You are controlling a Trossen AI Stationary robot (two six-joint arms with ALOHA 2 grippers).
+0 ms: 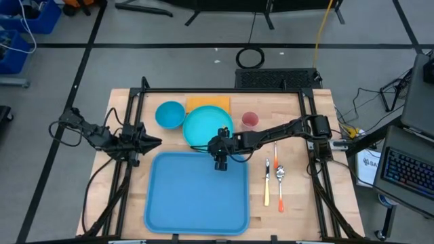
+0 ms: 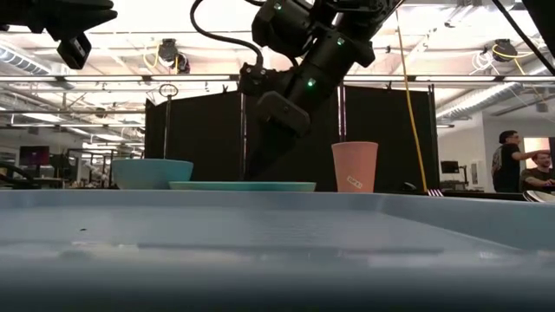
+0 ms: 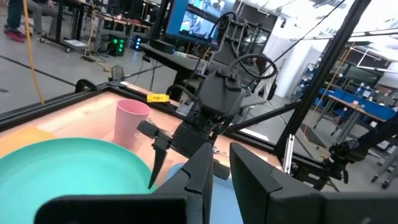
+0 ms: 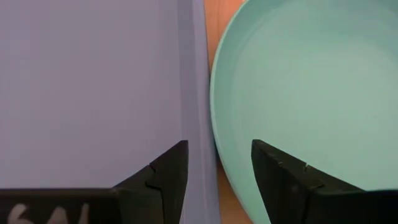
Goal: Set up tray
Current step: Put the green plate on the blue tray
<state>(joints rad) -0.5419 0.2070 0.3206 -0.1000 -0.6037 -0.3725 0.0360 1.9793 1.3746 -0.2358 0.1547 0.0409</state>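
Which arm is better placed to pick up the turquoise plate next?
Right, probably: the right pincer hangs open over the plate rim beside the tray. The left pincer waits off to the side.

Our right arm reaches from the bench's right side in toward the middle, elbow near the right edge, forearm stretched leftward. Its wrist bends down so the right gripper (image 1: 220,163) points at the bench surface. In our right wrist view, its two dark fingers (image 4: 165,177) stand parted with a clear gap between them, holding nothing. Our left arm waits folded at the bench's left side, its left gripper (image 1: 154,141) pointing toward the middle. In the left wrist view, its fingers (image 3: 202,174) also show a gap between them, with nothing held.
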